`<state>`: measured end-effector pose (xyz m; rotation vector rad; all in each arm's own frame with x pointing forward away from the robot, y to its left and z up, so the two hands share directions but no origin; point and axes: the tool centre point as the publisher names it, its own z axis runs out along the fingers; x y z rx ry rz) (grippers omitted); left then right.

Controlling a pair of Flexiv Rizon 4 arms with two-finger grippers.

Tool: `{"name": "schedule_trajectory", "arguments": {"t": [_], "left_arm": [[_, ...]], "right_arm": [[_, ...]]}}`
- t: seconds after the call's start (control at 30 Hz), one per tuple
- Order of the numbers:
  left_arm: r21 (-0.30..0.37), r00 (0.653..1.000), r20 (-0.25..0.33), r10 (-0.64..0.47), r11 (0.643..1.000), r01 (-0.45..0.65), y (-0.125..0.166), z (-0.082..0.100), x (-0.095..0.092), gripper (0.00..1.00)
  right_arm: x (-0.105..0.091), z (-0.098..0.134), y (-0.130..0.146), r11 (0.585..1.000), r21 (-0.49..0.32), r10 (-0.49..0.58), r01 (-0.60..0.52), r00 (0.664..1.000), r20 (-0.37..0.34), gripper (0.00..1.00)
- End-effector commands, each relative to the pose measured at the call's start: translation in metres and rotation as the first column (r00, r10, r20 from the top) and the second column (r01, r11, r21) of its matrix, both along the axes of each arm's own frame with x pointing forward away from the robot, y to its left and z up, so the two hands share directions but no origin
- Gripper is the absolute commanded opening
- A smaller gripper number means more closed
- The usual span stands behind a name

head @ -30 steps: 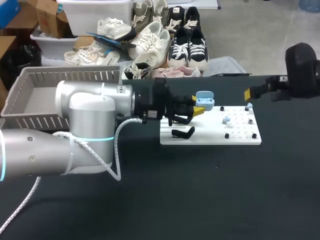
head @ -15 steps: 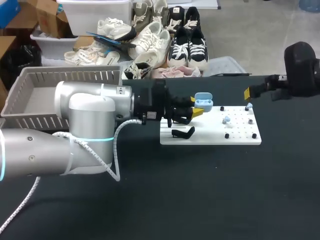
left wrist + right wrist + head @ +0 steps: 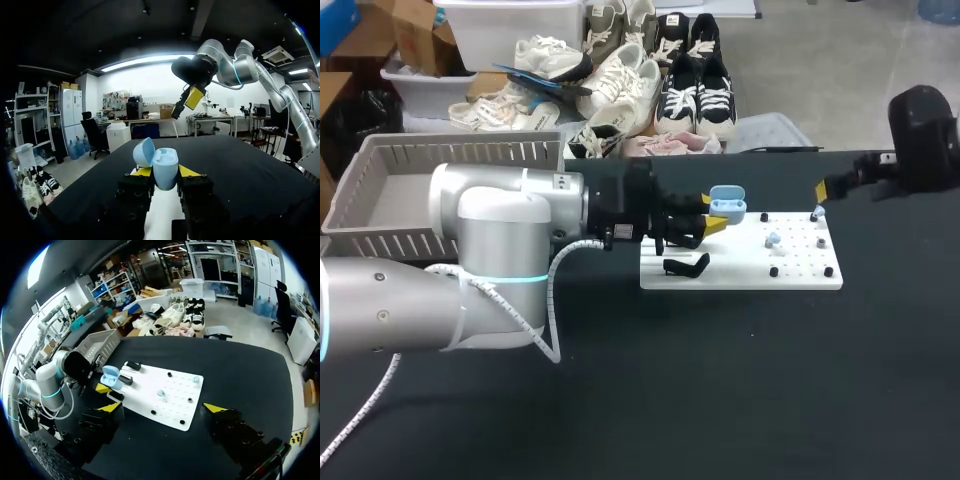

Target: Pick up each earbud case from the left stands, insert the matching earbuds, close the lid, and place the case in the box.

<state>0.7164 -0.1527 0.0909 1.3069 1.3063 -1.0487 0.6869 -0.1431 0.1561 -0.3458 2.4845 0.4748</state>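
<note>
- Handling estimate: the small light-blue plastic earbud case (image 3: 165,172) looks light, rigid and smooth-shelled, so we judge it prone to slipping or twisting under a loose pinch.
- Its rounded hinged lid (image 3: 142,151) stands open and is likely the weak point. We would take hold on the two flat sides of the lower body, clear of the hinge.
- Left gripper (image 3: 165,171): both yellow-tipped fingers press the case body from opposite sides, so it is clamped on the case. The case sits upright between the tips, held above the far edge of the flat white pegboard (image 3: 740,272), left of its middle.
- Right gripper (image 3: 162,407): fingers spread wide with nothing between them, held off beyond the pegboard's far right corner.
- Case contents: we can see into the open case, and its wells look empty.
- Two small light-blue earbuds (image 3: 772,240) sit on pegs of the pegboard, apart from the case.
- Black curved stand (image 3: 685,265) on the pegboard's left end carries nothing.
- Grey slotted plastic basket (image 3: 380,160) at the far left: no case shows on the visible floor, and the left arm hides the rest.
</note>
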Motion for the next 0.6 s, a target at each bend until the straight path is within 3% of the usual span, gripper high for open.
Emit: {"name": "schedule_trajectory", "arguments": {"t": [0.03,0.37,0.6], "left_arm": [[-0.001,1.000,0.002,0.007,1.000,-0.007,0.000,0.000,-0.002,0.00],[-0.001,1.000,0.002,0.007,1.000,-0.007,0.000,0.000,-0.002,0.00],[-0.001,1.000,0.002,0.007,1.000,-0.007,0.000,0.000,-0.002,0.00]], "right_arm": [[0.013,-0.003,-0.003,0.994,-0.104,-0.023,0.023,1.000,0.005,1.00],[0.038,-0.029,-0.008,0.953,-0.288,0.072,-0.090,0.995,-0.076,1.00],[0.052,-0.053,-0.007,0.930,-0.329,0.136,-0.165,0.985,-0.111,1.00]]}}
